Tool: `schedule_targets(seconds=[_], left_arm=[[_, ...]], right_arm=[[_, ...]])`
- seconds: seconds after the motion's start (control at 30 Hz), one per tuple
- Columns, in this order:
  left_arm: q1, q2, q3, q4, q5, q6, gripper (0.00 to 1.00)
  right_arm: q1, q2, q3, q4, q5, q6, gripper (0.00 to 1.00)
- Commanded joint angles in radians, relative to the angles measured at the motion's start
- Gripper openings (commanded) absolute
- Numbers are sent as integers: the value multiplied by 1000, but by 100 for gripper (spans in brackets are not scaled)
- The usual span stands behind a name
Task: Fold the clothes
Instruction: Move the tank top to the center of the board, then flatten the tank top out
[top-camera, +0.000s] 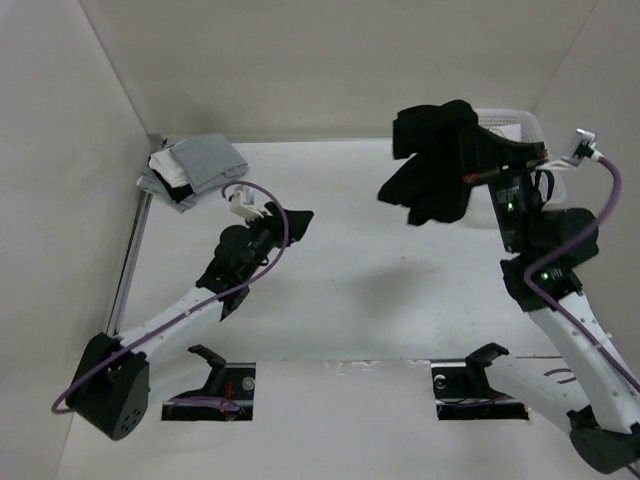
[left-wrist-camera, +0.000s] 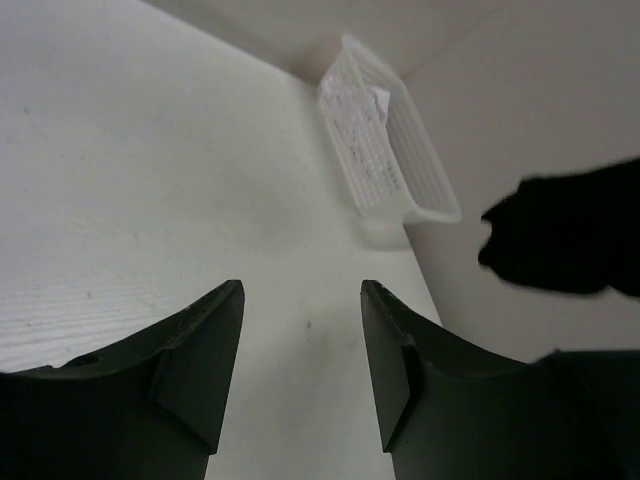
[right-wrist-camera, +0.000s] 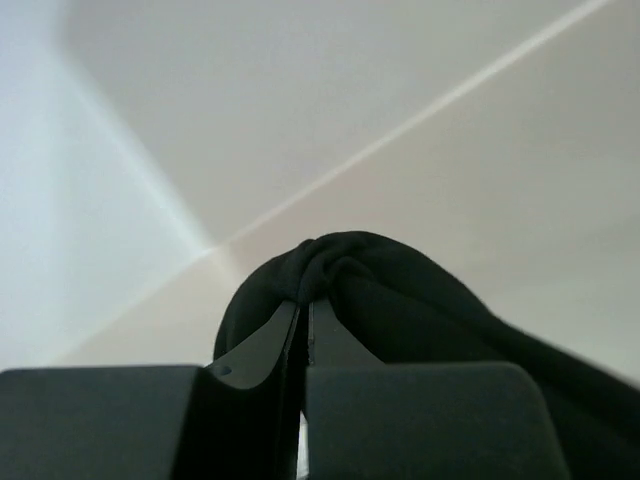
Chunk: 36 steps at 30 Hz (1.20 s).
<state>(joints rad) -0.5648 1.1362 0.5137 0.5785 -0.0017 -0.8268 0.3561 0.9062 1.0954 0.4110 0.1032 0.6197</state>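
High over the far right of the table (top-camera: 360, 310), the black top (top-camera: 432, 160) hangs bunched from the right gripper (right-wrist-camera: 303, 305). Its fingers are pinched tight on a fold, probably so the cloth drops loose before spreading. Mid-left, the left gripper (left-wrist-camera: 301, 290) hovers with fingers partly open and empty, likely ready to catch an edge. A white basket (left-wrist-camera: 420, 185) sits far right, a folded grey stack (top-camera: 195, 168) far left. No label or writing is readable.
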Motion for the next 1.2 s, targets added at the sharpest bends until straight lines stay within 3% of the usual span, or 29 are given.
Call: schedule_targets(seconds=[0.0, 0.17, 0.23, 0.3, 0.4, 0.5, 0.6, 0.7, 0.77, 0.83, 0.9, 1.0, 1.17], left_arm=[[76, -157, -53, -121, -53, -11, 48], [197, -292, -110, -235, -43, -28, 48], [236, -320, -133, -262, -37, -31, 48], [282, -334, -162, -290, -23, -32, 48], [323, -331, -194, -305, -11, -32, 48], [326, -309, -208, -305, -3, -32, 48], [299, -288, -213, -312, -6, -21, 47], [242, -262, -210, -312, -29, -8, 44], [185, -231, -198, -307, -53, 5, 42], [101, -179, -164, -298, -90, 17, 39], [9, -113, -124, -283, -130, 40, 37], [-124, 2, -60, -241, -196, 77, 36], [-247, 192, 38, -180, -230, 95, 37]], right_arm=[[248, -58, 58, -77, 30, -55, 3], [338, 52, -101, 10, 58, 63, 6], [321, 135, -167, 80, 35, 144, 8], [248, 327, -206, 155, -23, 257, 9], [140, 570, -120, 192, -97, 314, 14], [47, 729, 1, 135, -148, 327, 32], [10, 706, -27, 80, -116, 313, 46], [20, 631, -147, 81, -60, 270, 49], [59, 591, -245, 89, -36, 259, 34], [105, 559, -355, 91, -17, 256, 12], [135, 521, -460, 80, 6, 252, 1], [177, 446, -581, 59, 38, 242, 3], [310, 372, -654, -54, 42, 227, 27]])
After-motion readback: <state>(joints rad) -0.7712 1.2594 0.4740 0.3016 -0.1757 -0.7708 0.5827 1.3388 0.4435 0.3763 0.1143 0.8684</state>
